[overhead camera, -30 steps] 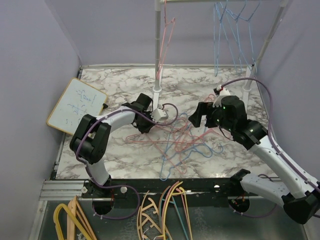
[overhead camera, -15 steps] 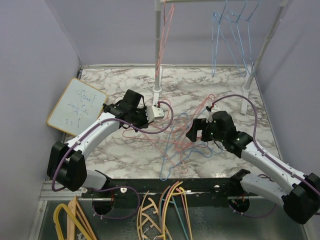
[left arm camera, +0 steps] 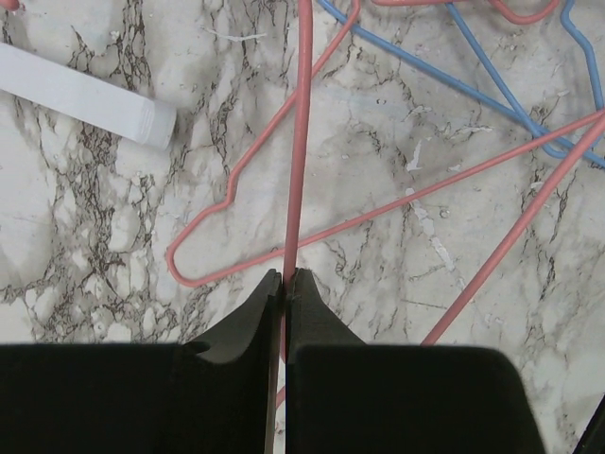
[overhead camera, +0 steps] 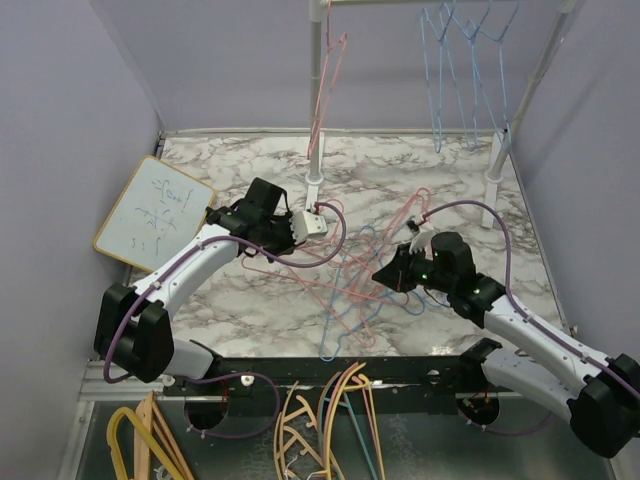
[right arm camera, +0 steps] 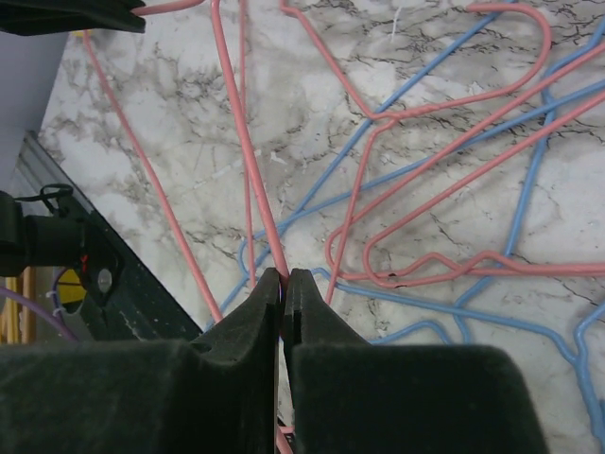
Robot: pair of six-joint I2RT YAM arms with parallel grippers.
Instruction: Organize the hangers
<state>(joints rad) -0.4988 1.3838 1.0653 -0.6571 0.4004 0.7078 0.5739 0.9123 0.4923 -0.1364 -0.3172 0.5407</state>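
Two grippers, both clamped on pink wire. The left gripper (left arm camera: 285, 276) has its jaws pinched tight on a pink hanger (left arm camera: 301, 142), and the wire runs straight out from the tips over the marble table (overhead camera: 240, 310). The right gripper (right arm camera: 284, 274) is likewise closed on a pink strand (right arm camera: 248, 151) at the near side of the pile. Can't tell whether both hold the same hanger or two different ones.

The loose pile (overhead camera: 350, 285) of pink and blue hangers lies tangled on the table between the arms. On the rack (overhead camera: 316, 100) at the back, one hung pink hanger (overhead camera: 325, 90) is at the left end and several blue hangers (overhead camera: 437, 100) are at the right end.

Step in hand, my read: working one pink hanger free of the tangle. The sort is only partly done, with most of the pile not yet hung. The next move probably calls for a lift that slides the wire clear of the crossing blue ones, then the hook over the bar beside the hung pink one. Snag risk is high; neighbours may drag along.
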